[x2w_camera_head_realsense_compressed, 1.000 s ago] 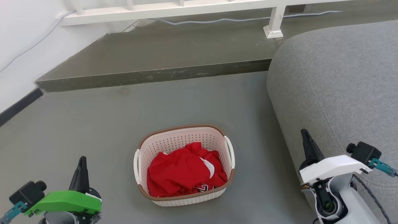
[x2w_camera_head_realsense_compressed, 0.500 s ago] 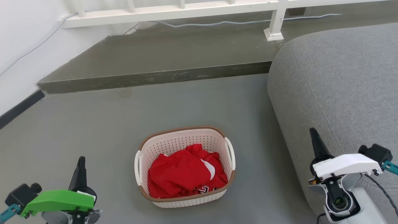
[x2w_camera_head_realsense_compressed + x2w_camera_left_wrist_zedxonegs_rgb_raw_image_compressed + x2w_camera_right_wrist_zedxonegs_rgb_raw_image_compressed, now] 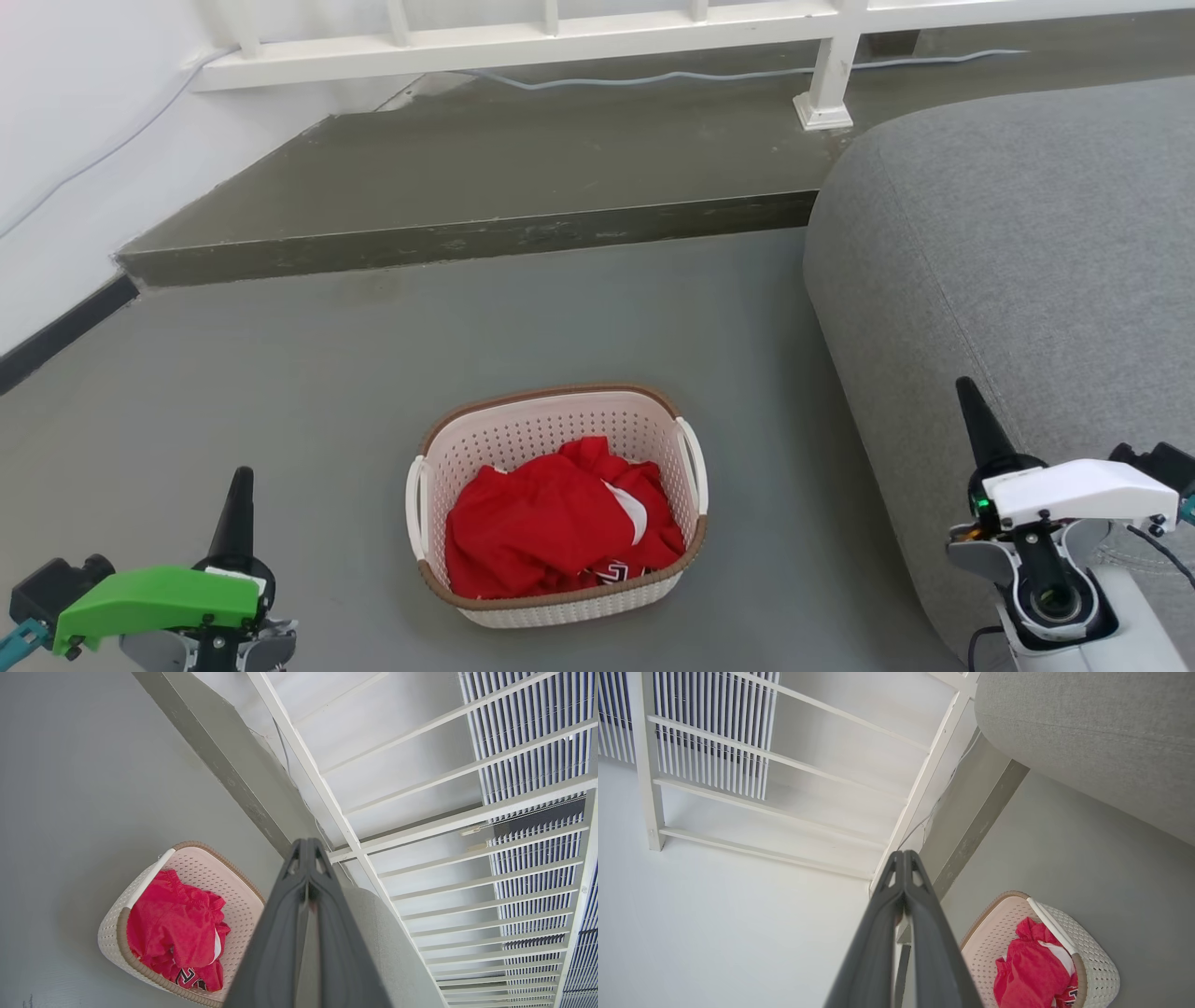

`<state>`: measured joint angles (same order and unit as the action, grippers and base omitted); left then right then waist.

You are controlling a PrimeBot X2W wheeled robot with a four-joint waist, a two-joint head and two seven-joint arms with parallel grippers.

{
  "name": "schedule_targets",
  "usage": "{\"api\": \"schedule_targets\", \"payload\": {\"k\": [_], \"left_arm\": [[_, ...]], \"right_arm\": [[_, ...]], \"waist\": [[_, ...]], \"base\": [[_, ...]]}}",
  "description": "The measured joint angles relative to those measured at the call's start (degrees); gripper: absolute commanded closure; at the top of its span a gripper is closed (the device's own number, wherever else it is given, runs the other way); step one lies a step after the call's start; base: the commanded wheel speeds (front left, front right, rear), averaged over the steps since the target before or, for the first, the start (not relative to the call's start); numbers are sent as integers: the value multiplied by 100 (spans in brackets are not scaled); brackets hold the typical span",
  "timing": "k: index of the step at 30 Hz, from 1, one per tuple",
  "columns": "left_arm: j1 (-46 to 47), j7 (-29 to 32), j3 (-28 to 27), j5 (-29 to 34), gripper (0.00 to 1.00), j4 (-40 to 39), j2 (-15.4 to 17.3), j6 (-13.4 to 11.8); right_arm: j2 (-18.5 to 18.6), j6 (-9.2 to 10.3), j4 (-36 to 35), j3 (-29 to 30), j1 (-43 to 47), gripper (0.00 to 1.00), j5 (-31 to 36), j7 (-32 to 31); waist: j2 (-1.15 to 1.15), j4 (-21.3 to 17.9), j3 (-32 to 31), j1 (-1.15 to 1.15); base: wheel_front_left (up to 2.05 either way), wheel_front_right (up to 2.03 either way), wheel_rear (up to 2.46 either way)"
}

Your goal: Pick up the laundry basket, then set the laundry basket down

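On floor, well apart from left pincer and right pincer, both pressed together, empty: laundry basket. Looks light, stiff plastic; best taken by side loop handles.

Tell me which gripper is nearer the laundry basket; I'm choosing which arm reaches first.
Left, apparently. The left gripper is left of the laundry basket, not touching; the right gripper is farther off to its right, before the grey sofa.
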<state>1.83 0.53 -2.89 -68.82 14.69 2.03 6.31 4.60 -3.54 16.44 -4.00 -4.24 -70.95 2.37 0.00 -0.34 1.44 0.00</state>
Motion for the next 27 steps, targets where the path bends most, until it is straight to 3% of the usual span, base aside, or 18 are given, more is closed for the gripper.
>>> {"api": "schedule_targets", "payload": {"k": [27], "left_arm": [[113, 508, -179, -1879, 100, 110, 0, 58]], "right_arm": [[-1, -250, -32, 662, 0, 100, -1994, -469]], "waist": [[0, 30, -109, 0]], "base": [[0, 0, 0]]}}
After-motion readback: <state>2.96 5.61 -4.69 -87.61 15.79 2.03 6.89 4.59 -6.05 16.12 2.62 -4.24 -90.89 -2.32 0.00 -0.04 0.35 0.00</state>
